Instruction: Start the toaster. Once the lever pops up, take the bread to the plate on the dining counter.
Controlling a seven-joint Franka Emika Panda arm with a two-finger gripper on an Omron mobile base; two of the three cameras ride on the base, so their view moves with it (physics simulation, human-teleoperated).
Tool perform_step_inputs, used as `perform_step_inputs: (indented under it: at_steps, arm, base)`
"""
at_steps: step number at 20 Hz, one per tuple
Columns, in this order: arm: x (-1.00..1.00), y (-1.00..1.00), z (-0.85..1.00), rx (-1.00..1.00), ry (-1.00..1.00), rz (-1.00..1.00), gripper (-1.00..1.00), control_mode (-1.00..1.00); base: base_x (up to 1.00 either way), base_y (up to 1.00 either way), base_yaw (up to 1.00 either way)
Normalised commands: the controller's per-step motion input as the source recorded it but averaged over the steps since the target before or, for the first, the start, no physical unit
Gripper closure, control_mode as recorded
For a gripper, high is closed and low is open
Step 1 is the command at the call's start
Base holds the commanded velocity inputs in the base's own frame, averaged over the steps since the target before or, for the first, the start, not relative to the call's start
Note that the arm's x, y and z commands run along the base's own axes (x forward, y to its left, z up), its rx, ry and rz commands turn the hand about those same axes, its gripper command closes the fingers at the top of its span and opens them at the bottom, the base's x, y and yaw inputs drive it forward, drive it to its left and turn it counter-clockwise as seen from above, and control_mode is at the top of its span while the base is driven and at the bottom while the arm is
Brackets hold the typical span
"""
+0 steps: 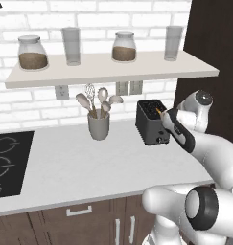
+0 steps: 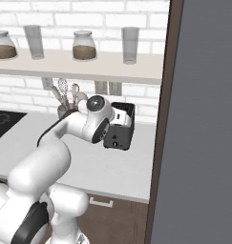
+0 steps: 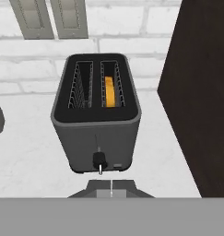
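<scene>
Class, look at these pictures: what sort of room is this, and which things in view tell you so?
A kitchen, rendered: a black toaster stands on a white worktop beside a cup of utensils, with a cooktop set in.

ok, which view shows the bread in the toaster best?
Hand view: it looks down into the toaster, with the bread standing in its right-hand slot. The left base view shows just an orange sliver at the top; in the right base view the arm blocks the slots.
</scene>
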Motion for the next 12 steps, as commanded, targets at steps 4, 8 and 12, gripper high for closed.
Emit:
perform_step_inputs:
  at_steps: [4,8,12]
  arm:
    - [0.36,-0.07,0.0,0.0,0.0,0.0,1.0,-1.0]
    - [0.38,-0.1,0.0,0.0,0.0,0.0,1.0,-1.0]
    - [0.54,-0.1,0.0,0.0,0.0,0.0,1.0,-1.0]
  base:
    - [0.0,0.0,0.0]
    - [0.0,0.0,0.0]
    - [0.0,0.0,0.0]
